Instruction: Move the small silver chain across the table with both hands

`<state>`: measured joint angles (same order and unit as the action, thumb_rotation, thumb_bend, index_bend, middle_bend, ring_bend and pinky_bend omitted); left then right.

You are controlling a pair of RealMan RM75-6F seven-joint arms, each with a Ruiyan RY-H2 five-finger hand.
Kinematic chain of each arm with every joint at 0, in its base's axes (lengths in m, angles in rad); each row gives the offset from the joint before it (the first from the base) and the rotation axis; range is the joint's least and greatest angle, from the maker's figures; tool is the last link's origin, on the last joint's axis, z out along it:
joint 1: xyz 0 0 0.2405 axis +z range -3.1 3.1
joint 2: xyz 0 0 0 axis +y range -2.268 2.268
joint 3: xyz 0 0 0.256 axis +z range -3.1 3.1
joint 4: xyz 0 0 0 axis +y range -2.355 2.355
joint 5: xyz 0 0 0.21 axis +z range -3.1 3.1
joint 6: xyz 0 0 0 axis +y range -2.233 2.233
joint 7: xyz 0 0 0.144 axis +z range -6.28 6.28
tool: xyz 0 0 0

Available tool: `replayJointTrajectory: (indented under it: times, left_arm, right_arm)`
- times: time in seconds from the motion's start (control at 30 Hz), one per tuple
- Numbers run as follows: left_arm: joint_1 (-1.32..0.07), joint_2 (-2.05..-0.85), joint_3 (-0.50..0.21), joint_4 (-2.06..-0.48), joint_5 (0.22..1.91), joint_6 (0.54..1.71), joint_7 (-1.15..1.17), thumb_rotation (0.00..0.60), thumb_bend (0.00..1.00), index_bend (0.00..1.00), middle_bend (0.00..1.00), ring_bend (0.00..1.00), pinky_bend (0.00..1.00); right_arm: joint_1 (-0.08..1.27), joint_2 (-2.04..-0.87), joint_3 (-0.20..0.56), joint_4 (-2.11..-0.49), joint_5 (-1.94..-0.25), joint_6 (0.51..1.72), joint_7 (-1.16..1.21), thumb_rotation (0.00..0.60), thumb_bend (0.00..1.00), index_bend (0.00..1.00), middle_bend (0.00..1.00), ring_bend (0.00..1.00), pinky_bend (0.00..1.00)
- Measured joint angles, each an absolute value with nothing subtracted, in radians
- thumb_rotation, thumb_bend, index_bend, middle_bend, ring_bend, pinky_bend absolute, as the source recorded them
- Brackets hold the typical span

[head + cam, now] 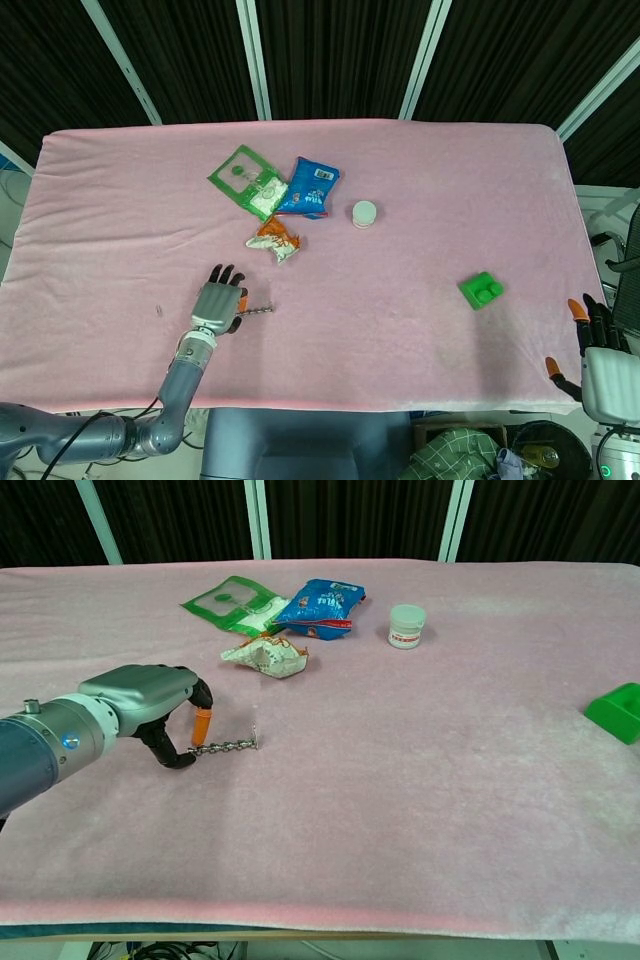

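The small silver chain (228, 746) lies stretched out on the pink tablecloth (420, 780), left of the middle; in the head view the chain (257, 311) shows just right of my left hand (219, 301). My left hand (150, 702) hovers over the chain's left end, an orange fingertip (201, 725) above it and the thumb (178, 759) in front of it, still apart. I cannot tell whether they touch the chain. My right hand (597, 345) hangs off the table's near right corner with fingers spread, holding nothing.
A green packet (247, 180), a blue packet (310, 186) and a crumpled orange-white wrapper (275, 240) lie behind the chain. A white jar (364, 213) stands near the middle. A green block (480, 291) sits at the right.
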<state>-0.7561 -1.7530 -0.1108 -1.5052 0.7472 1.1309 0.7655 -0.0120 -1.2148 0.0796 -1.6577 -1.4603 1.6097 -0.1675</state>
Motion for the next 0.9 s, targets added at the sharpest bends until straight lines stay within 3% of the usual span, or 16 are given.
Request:
replayJointTrajectory:
  times: [0.67,0.9]
  left_arm:
    - [-0.743,-1.768,-0.113,-1.471,0.763,1.134,0.754,0.6,0.31,0.53,0.19,0.0,0.0]
    - [-0.738,-1.779,-0.115,-1.451,0.775,1.136,0.745,0.6,0.32,0.57,0.21,0.0,0.0]
  right_arm:
    - [-0.016,-1.216,0.087,-1.66,-1.458,1.61,-0.169,0.6,0.19,0.09,0.0,0.02,0.22]
    - [-0.017,-1.219,0.09,-1.66,-1.455,1.609,-0.171,0.6,0.19,0.09,0.0,0.02,0.22]
